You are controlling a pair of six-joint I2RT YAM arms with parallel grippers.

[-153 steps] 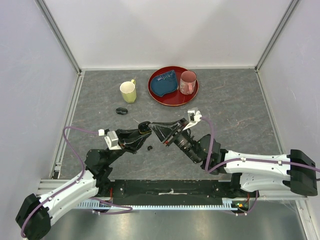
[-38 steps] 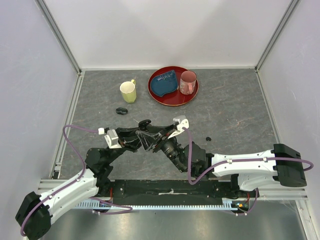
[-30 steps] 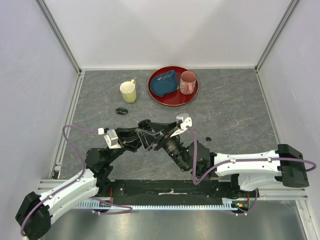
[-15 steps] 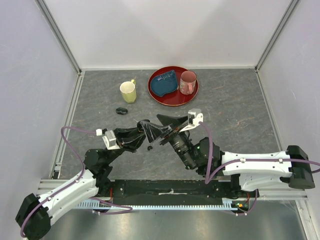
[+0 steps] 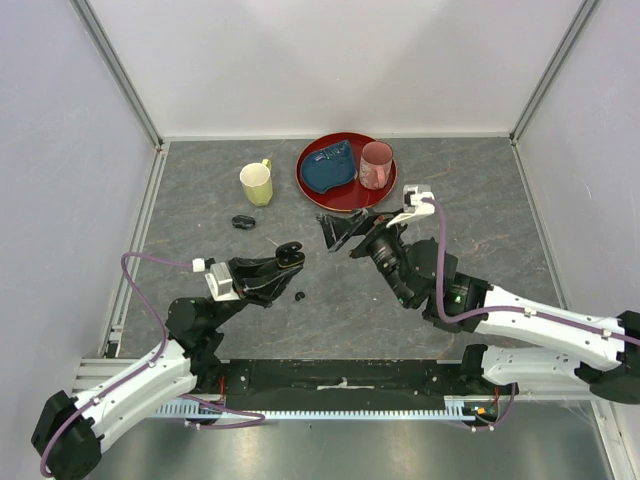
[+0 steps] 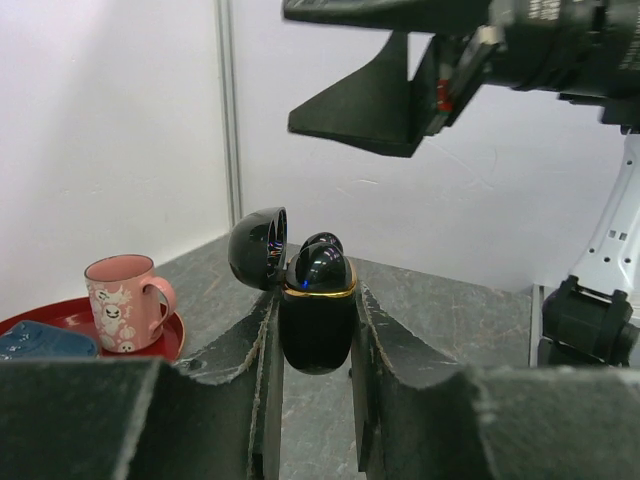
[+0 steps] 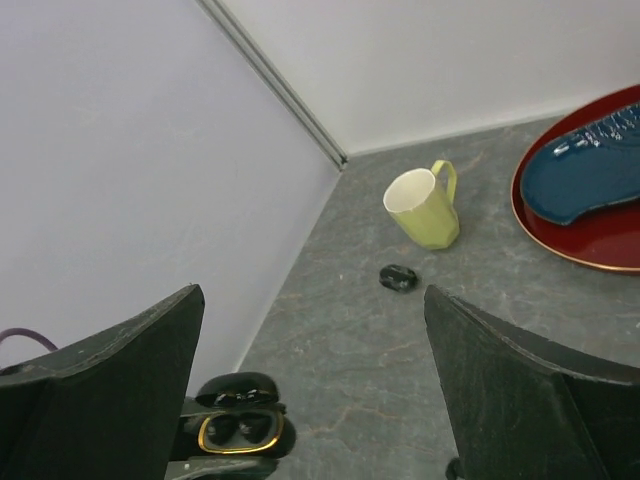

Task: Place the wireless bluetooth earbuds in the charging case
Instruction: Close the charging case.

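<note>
My left gripper [image 5: 283, 260] is shut on the black charging case [image 6: 316, 318], held upright with its lid [image 6: 258, 247] swung open. Glossy black earbuds [image 6: 322, 262] sit in the gold-rimmed wells, also seen from above in the right wrist view as earbuds [image 7: 238, 430]. One loose earbud [image 5: 300, 295] lies on the table just below the case. My right gripper [image 5: 350, 228] hangs wide open, empty, to the right of and above the case.
A second small black case [image 5: 241, 222] lies near the yellow-green mug [image 5: 257, 183]. At the back stands a red tray [image 5: 345, 201] holding a blue item [image 5: 328, 167] and a pink mug [image 5: 375, 165]. Walls close in the table on three sides.
My right gripper has drawn back from the case to the right and toward the tray, opening wide. The left gripper keeps hold of the open case, almost still.
</note>
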